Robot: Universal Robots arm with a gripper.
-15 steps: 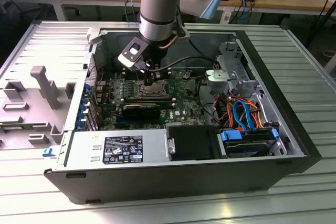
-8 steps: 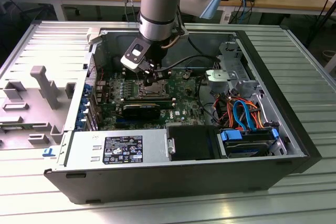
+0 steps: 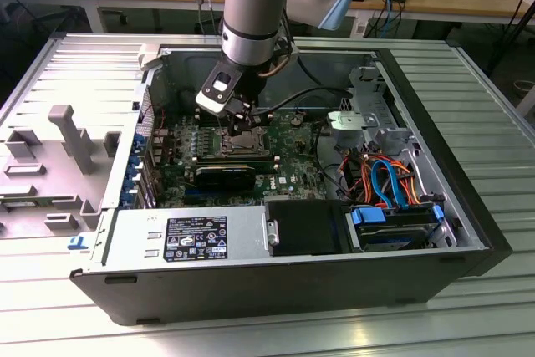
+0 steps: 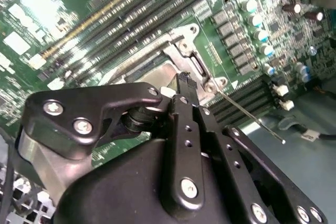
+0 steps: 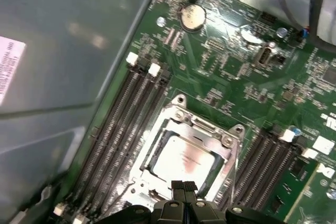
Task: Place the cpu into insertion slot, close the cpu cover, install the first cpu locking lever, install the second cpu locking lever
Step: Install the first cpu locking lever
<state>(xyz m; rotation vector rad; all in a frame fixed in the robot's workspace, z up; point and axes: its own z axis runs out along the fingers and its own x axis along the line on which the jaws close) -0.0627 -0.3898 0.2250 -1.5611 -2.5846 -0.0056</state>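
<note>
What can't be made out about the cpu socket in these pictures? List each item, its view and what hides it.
1. Exterior view: the back part of the insertion slot is hidden under the claw.
2. Second wrist view: the claw's body covers most of the cpu cover.
3. First wrist view: the cover's near edge, beside the cpu, lies behind the claw, so whether it is locked down cannot be judged.
</note>
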